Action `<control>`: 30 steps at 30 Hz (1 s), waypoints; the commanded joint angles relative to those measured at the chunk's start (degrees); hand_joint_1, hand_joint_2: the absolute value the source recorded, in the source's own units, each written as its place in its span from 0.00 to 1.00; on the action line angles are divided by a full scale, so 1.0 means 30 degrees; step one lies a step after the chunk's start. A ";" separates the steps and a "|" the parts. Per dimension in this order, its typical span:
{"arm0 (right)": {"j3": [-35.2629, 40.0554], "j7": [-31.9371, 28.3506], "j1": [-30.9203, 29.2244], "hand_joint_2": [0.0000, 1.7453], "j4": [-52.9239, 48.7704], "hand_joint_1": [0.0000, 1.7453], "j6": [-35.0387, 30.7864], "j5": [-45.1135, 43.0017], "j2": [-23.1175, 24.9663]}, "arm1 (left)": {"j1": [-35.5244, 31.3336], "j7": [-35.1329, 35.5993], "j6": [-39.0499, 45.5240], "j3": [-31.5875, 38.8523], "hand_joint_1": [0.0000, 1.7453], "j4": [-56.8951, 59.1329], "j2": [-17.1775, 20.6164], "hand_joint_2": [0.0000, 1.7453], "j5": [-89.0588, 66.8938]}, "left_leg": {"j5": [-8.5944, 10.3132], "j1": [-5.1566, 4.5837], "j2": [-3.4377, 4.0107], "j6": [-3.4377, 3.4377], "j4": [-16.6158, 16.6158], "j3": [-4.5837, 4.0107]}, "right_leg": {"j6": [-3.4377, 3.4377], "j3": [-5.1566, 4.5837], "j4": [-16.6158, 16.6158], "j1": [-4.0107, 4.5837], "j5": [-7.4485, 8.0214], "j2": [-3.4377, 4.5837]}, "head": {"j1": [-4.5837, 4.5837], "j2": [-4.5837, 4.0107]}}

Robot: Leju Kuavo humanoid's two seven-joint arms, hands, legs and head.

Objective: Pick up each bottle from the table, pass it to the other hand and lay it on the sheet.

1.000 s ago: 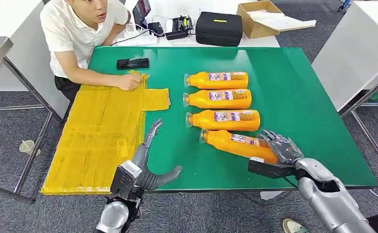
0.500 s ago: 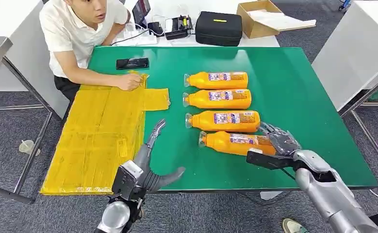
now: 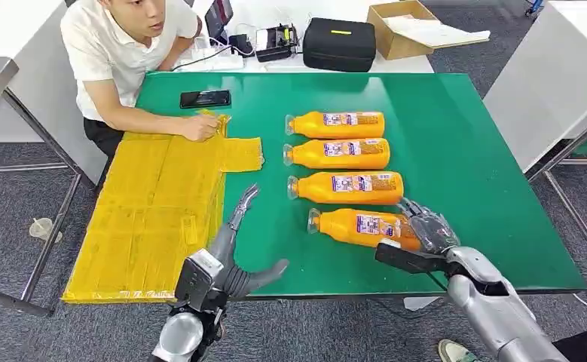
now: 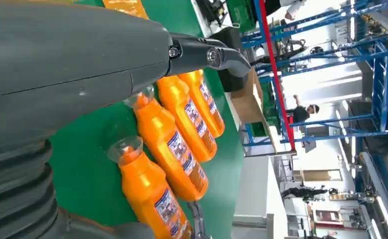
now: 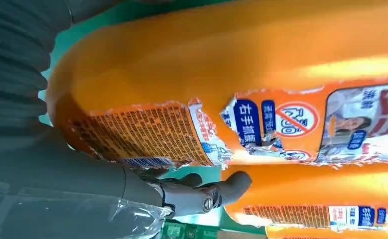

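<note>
The near bottle point(image 3: 354, 228) lies on its side, seen against the green table point(image 3: 463, 166), cap toward the sheet point(image 3: 154, 211), its base end inside the right hand point(image 3: 429, 230). That hand's fingers point(image 3: 418, 215) curl over the top of the base and the thumb point(image 3: 399, 256) runs along the near side, but it does not yet grip the bottle; from the right wrist, a fingertip point(image 5: 231, 185) sits in the gap between this bottle and the next. The bottle is tilted slightly against the row. Whether it has left the table cannot be told.

Three more bottles point(image 3: 343, 154) lie parallel beyond it, caps all pointing left, close to one another with narrow strips of green between. The nearest of them is just beside the near bottle.

The left hand point(image 3: 233, 249) hangs at the near table edge, holding nothing, fingers spread, one reaching up along the sheet's right edge. Between it and the bottle caps is a band of bare green.

The yellow sheet covers the table's left part and overhangs its left and near edges. A person's hand point(image 3: 200, 128) rests on its far corner, with a phone point(image 3: 206, 98) just beyond. Right of the bottles, the table is open to its right edge.
</note>
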 commanded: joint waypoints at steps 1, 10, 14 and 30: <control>-0.0917 0.0075 0.1530 1.00 0.0704 0.00 0.0394 -0.0456 0.1074 | -0.0589 0.0087 0.0057 -0.0282 0.00 0.0889 -0.0838 1.00 -0.0031 | -0.0039 0.0034 -0.0041 -0.0002 0.0006 0.0099 | -0.0082 0.0142 -0.0031 0.0051 -0.0045 -0.0076 | -0.0008 0.0000; -0.1322 -0.0223 0.1619 1.00 0.1767 1.00 0.1036 -0.0871 0.0804 | -0.0823 0.0052 0.0020 -0.0462 0.00 0.1066 -0.0853 1.00 -0.0005 | -0.0017 0.0024 -0.0002 -0.0008 -0.0007 0.0118 | -0.0057 0.0112 -0.0032 0.0035 -0.0009 -0.0065 | -0.0007 0.0000; -0.1439 -0.0212 0.1654 1.00 0.1909 1.00 0.1030 -0.0932 0.0856 | -0.0844 0.0028 0.0009 -0.0476 0.00 0.1113 -0.0857 1.00 0.0024 | -0.0029 0.0031 0.0002 -0.0006 -0.0008 0.0163 | -0.0071 0.0159 -0.0046 0.0047 -0.0022 -0.0071 | 0.0000 0.0000; -0.2013 -0.0193 0.1709 1.00 0.2561 0.90 0.1074 -0.1314 0.1306 | -0.0897 -0.0065 -0.0055 -0.0488 0.00 0.1215 -0.0874 1.00 0.0203 | -0.0050 0.0041 0.0005 0.0001 0.0004 0.0196 | -0.0099 0.0205 -0.0048 0.0064 -0.0036 -0.0080 | 0.0000 0.0000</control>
